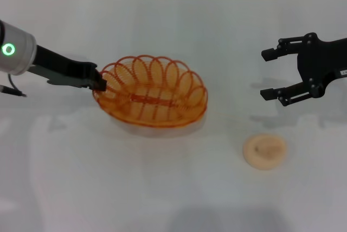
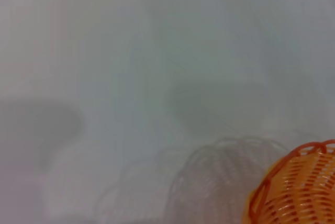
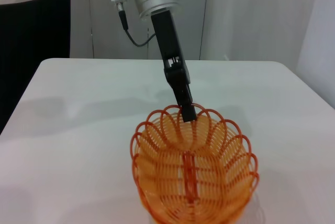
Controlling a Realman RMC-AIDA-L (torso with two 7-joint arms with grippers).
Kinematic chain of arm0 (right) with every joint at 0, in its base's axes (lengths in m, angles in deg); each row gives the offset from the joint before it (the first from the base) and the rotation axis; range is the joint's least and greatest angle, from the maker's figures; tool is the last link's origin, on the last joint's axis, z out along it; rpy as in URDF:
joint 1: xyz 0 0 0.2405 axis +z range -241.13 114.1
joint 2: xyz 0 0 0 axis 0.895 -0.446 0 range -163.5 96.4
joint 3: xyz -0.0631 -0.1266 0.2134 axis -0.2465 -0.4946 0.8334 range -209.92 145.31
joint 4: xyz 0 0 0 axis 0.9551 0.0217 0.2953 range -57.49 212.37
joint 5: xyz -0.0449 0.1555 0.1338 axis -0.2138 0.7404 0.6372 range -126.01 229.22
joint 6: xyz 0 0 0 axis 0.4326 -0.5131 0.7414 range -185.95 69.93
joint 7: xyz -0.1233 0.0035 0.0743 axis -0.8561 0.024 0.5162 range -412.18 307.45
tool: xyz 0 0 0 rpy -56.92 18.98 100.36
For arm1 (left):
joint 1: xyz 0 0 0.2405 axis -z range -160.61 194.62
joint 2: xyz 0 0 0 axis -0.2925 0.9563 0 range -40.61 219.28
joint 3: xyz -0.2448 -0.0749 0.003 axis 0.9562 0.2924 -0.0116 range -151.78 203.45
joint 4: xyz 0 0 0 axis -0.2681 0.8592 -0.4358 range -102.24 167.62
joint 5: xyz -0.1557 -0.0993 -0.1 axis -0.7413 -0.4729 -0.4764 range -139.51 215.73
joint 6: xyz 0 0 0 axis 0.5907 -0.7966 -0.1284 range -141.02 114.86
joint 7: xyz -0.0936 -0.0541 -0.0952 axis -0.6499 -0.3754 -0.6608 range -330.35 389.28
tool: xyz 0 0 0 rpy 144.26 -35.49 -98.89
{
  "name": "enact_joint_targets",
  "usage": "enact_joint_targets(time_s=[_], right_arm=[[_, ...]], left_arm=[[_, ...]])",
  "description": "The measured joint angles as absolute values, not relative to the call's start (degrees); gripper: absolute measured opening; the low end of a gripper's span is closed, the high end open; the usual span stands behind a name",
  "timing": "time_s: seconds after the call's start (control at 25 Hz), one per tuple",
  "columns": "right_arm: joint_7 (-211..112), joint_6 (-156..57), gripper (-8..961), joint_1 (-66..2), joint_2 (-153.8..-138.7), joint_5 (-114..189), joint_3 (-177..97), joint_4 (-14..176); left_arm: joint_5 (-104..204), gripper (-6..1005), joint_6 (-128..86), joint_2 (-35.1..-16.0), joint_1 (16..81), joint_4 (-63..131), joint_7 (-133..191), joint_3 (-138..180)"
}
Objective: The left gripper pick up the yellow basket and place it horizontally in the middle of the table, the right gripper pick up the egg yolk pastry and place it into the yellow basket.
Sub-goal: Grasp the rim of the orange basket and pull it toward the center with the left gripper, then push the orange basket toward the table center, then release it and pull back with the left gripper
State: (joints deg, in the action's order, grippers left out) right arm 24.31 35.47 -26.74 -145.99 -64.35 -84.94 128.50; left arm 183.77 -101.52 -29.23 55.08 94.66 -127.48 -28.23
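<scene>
Left end effector [image 1: 100, 83] clamped on basket [image 1: 152, 97] rim, tilted above bench [image 1: 173, 199]; slip risk: thin edge grip | right end effector [image 1: 274, 75] wide, idle; pastry [image 1: 264, 150] waiting.

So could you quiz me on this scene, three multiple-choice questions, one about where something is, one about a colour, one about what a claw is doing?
1. Where does the egg yolk pastry lie?
A. inside the yellow basket
B. on the table, on the robot's right of the basket
C. between the right claw's fingers

2. What colour is the light on the left arm?
A. green
B. red
C. blue

3. How is the right gripper?
A. shut on the pastry
B. clamped on the basket
C. open, holding nothing

Answers:
1 B: it sits on the bare table, apart from the yellow basket.
2 A: a green ring glows behind the left gripper, which is shut on the basket's rim.
3 C: its fingers are spread, above the table.
</scene>
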Motion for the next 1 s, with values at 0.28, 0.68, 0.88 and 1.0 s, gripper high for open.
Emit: enact_joint_targets(time_s=[0.28,0.68,0.88,1.0], right_arm=[[22.8,35.2,774,-27.4,-145.80,-64.3,-85.0,128.7],[21.7,35.1,769,-28.3,-145.48,-64.3,-84.9,129.3],[21.6,35.1,766,-28.1,-145.43,-64.3,-84.9,129.4],[21.5,34.9,764,-28.1,-145.36,-64.3,-84.9,129.5]], left_arm=[[181.4,73,-99.4,-29.74,58.2,87.8,-134.1,-28.7],[181.5,86,-92.3,-29.67,63.8,79.3,-137.1,-31.5],[182.1,93,-90.0,-29.60,67.0,75.6,-138.1,-33.0],[182.1,97,-89.6,-29.77,68.1,73.9,-138.1,-33.1]])
